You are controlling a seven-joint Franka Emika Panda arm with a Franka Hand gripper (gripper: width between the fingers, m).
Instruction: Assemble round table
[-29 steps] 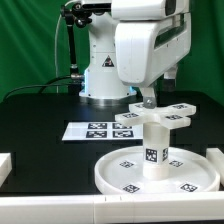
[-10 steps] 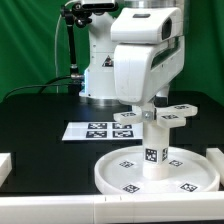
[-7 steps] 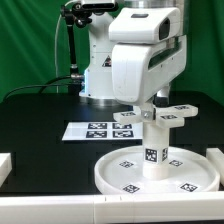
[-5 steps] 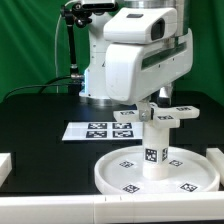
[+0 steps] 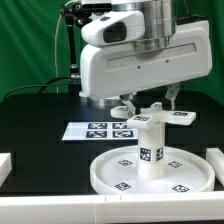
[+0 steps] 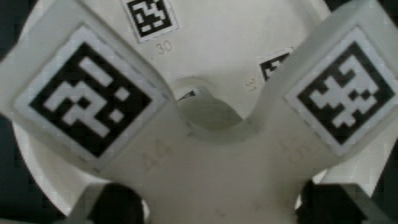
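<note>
The large round disc lies on the black table near the front. The short leg stands upright on its hub. The cross-shaped foot sits on top of the leg, its tagged arms spread out. My gripper comes straight down onto the foot's middle and is shut on it. In the wrist view the foot fills the picture with two big tags, and my dark fingers press against both sides of its centre; the gripper is barely visible at the edge.
The marker board lies behind the disc toward the exterior view's left. Plain white bars lie at the exterior view's left, right and front. The robot base stands at the back.
My hand has turned about its vertical axis, its wide side now facing the camera. The cross foot has turned with it on top of the leg. Disc and leg have shifted slightly to the exterior view's left.
</note>
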